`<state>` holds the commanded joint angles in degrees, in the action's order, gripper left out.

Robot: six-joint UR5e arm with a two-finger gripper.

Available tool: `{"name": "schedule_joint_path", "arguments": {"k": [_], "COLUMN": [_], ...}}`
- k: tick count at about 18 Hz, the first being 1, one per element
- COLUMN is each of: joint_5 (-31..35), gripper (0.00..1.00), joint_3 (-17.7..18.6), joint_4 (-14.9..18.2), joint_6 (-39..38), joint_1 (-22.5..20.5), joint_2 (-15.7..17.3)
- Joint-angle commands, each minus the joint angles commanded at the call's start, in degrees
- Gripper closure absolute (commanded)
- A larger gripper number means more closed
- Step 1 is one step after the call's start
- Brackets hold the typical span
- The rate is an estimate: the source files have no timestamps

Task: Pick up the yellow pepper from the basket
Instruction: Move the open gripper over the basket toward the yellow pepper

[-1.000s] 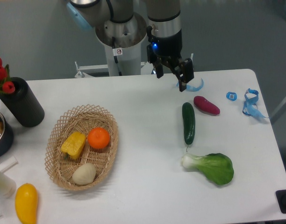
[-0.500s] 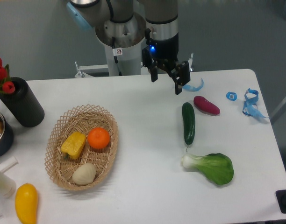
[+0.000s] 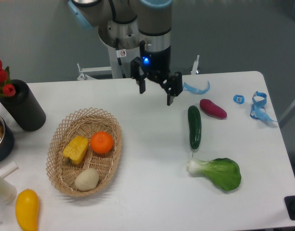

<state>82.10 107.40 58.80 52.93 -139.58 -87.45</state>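
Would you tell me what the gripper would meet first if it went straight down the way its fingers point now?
Probably only bare table: the open gripper points down between the basket and cucumber, though depth is unclear.

The yellow pepper [image 3: 75, 148] sits well down and to the left of my tool [image 3: 155, 92] in the picture, far from my fingers and untouched. It is a small, blocky, golden-yellow piece with ridged sides, lying tilted on the woven floor of the basket [image 3: 60, 131], in its left half. The basket is an oval of light-tan wicker, shallow, with an open-weave rim, resting flat on the surface; it too lies well apart from my tool, toward the lower left.
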Motion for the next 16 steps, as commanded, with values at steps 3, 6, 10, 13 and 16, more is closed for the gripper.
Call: {"name": "schedule_joint_path", "arguments": {"k": [3,6,10,13,16], "joint_5": [-3.16,-3.61,-3.78,-3.87,-3.96], "gripper": [0.00,0.00,0.00,0.00,0.00], "joint_3": [0.00,-0.09,-0.70,-0.18,-0.53], "joint_4": [-0.09,-0.09,-0.18,-3.24,-5.45], "joint_6": [-5.98,-8.98,-13.54,-16.27,-17.51], "joint_1": [2.90,6.59,10.11,13.45,14.77], "joint_2": [-0.70,-2.19,-5.09,-8.87,-10.28]}}
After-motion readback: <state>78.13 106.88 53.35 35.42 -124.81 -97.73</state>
